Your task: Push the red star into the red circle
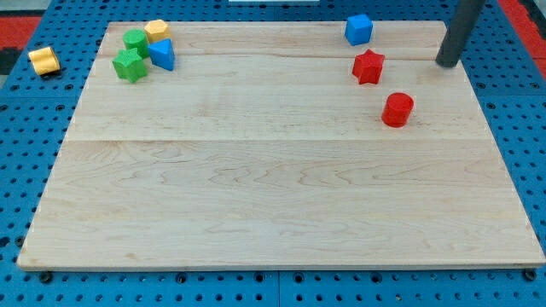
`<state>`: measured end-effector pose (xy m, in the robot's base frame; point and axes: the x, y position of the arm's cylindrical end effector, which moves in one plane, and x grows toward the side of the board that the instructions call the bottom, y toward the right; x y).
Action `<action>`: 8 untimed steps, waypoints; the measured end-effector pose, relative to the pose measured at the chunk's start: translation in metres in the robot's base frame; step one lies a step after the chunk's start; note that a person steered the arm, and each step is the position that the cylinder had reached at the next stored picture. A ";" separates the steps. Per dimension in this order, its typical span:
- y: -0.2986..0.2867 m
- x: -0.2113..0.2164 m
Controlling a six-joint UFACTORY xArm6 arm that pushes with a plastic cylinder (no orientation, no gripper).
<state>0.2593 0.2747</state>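
Standing in the upper right of the frame, the dark rod comes down from the top edge, where its upper part is cut off, and my tip [445, 62] rests on the wooden board [273, 196] near its right side. The rod has nothing to open or close and it holds nothing; my tip touches no block.

The red star [368, 66] lies to the view's left of my tip, at nearly the same height in the frame, with a clear strip of bare wood between them. The red circle [397, 110], a short round block, sits below the star and a little to the view's right, near it but apart. Above the star, close to the top edge of the board, is a blue cube [358, 29].

In the upper left of the frame four blocks crowd together: a yellow block [156, 31] at the top, a green block [135, 40] just beside it, another green block [130, 66] below, and a blue block [161, 54] on the view's right of the group. They seem to touch each other, and their exact shapes are hard to make out. One more yellow block [43, 60] lies off the board, on the blue perforated surface [26, 170] at the far left.
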 end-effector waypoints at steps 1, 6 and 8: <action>-0.057 -0.045; -0.174 0.078; -0.185 0.124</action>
<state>0.3828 0.0893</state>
